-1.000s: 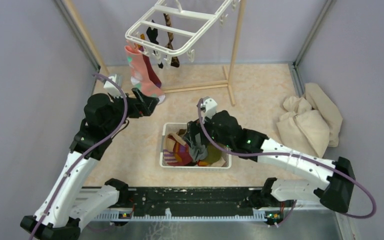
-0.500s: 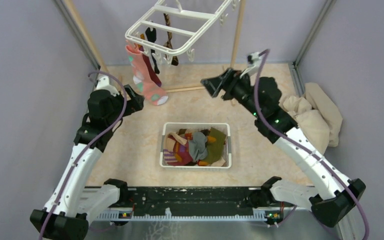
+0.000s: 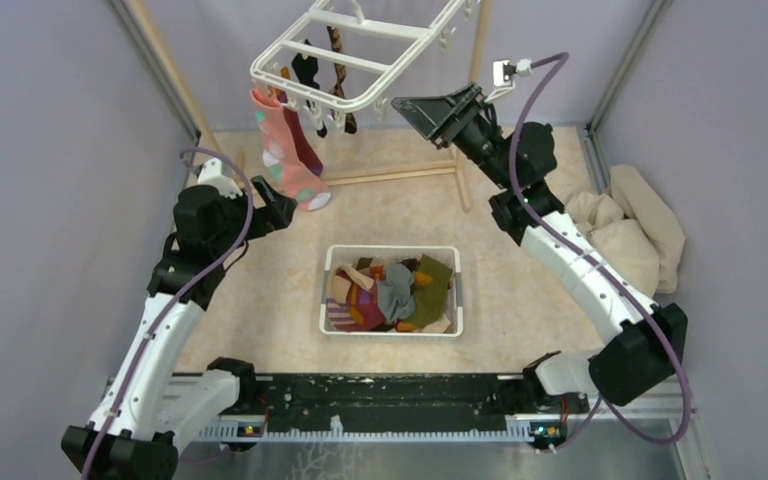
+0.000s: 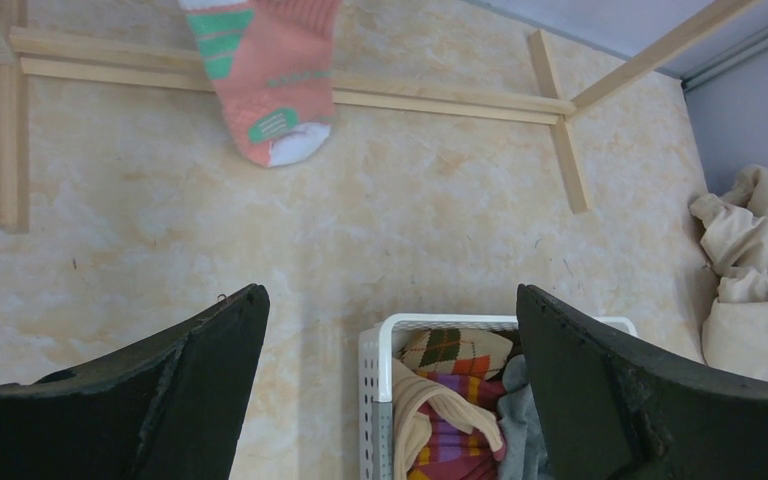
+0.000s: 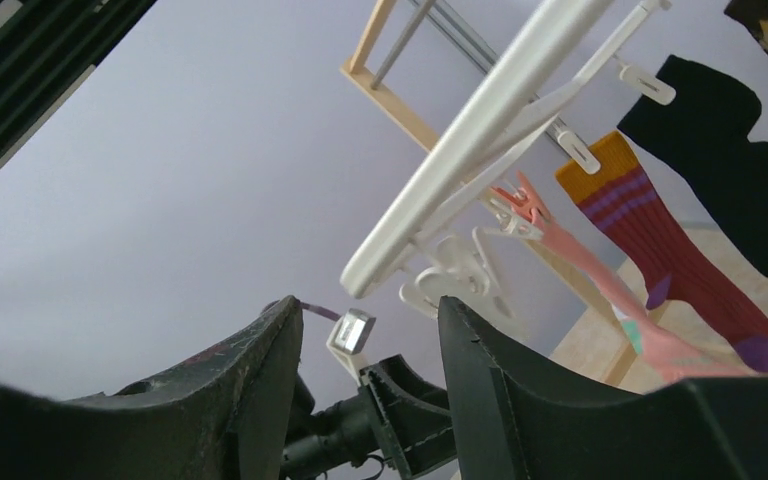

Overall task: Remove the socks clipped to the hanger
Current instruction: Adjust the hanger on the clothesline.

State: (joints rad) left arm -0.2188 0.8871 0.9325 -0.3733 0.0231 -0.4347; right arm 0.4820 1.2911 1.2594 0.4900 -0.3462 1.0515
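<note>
The white hanger (image 3: 352,48) hangs at the top, tilted. Clipped to its near-left rim are a pink sock with mint patches (image 3: 286,160), a maroon-striped sock (image 3: 306,152), a black sock (image 3: 305,70) and a brown argyle sock (image 3: 338,62). My left gripper (image 3: 278,204) is open and empty, just below and left of the pink sock's toe (image 4: 270,90). My right gripper (image 3: 416,108) is open and empty, raised beside the hanger's near-right corner. The right wrist view shows the hanger's rim (image 5: 480,150), its clips, and the maroon-striped sock (image 5: 672,262), black sock (image 5: 722,170) and pink sock (image 5: 600,282).
A white slotted basket (image 3: 392,249) holding several loose socks sits mid-floor; its corner shows in the left wrist view (image 4: 400,322). The wooden rack's pole (image 3: 471,110) stands behind my right gripper. A beige cloth heap (image 3: 620,240) lies at the right wall.
My right gripper left a grey sock in the basket and rose up and back to the hanger's corner. My left gripper drew back slightly from the pink sock's toe.
</note>
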